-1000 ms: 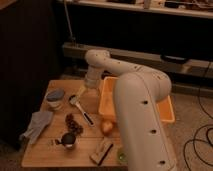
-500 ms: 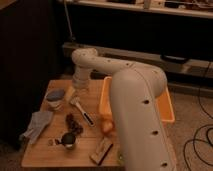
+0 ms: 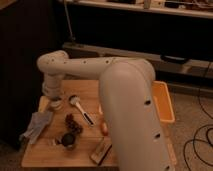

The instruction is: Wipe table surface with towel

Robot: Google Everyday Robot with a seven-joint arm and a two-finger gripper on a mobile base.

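The gripper (image 3: 55,101), spread wide and empty as far as I could see, hung over the table surface's (image 3: 47,152) back-left corner, while the crumpled grey-blue towel (image 3: 36,125) lay near it toward the front, stretched lengthwise along the left edge.

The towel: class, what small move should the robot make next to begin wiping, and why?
Probably move the hand toward the towel. The hand hangs over the far left corner of the table surface, while the towel lies crumpled at its left edge, nearer the camera.
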